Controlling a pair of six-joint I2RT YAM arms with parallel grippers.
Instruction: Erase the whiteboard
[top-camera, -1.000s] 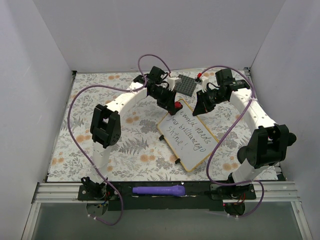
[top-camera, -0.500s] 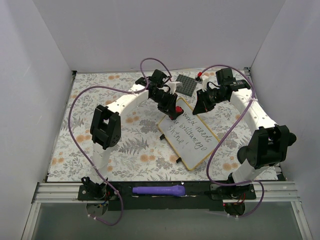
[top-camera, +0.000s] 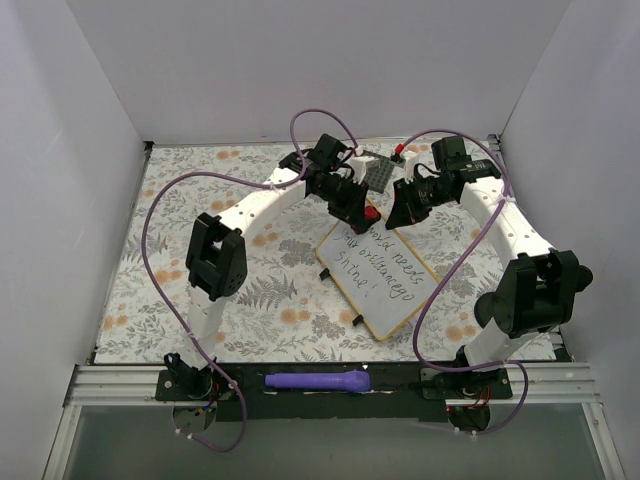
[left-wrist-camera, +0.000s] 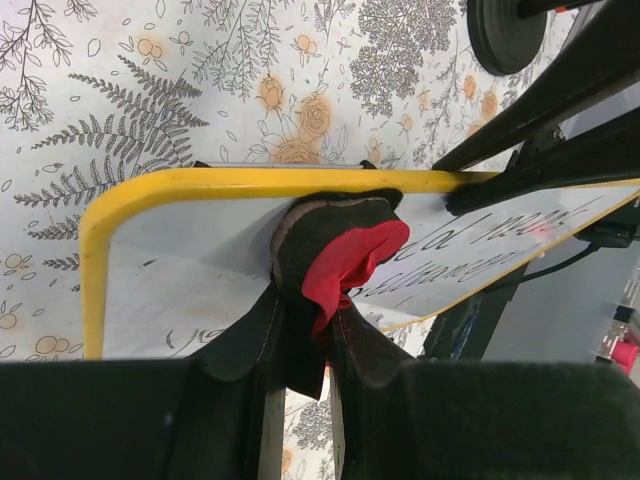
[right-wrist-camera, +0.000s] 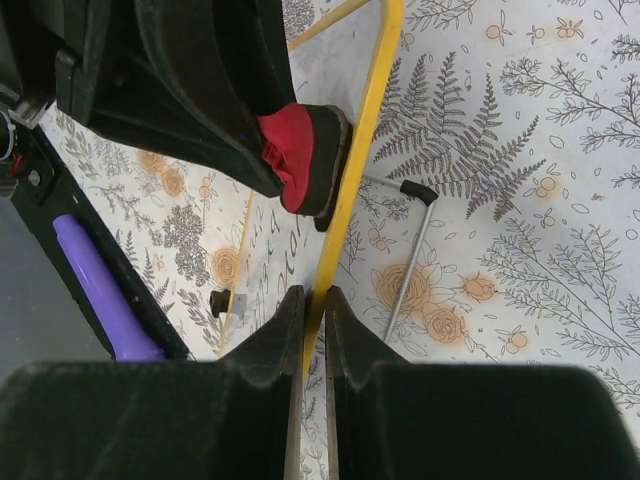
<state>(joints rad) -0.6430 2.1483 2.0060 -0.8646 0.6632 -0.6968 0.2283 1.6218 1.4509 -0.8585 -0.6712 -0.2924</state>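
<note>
While the right hand (right-wrist-camera: 313, 298) clamps the frame of the whiteboard (top-camera: 385, 285) on the bench (top-camera: 250, 300), the left hand (left-wrist-camera: 308, 325), clenched on a red eraser pad (left-wrist-camera: 340, 255) at its far corner, seems mid-wipe, and should next sweep across the writing (top-camera: 375, 262).

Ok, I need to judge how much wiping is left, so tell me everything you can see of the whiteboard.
The whiteboard is a white rectangle with rounded corners, a thin yellow frame and small black feet, propped up askew on the floral cloth. Black handwriting covers most of it; the far corner looks bare. The left gripper presses a red and black eraser there, and the right gripper pinches the frame's edge.
</note>
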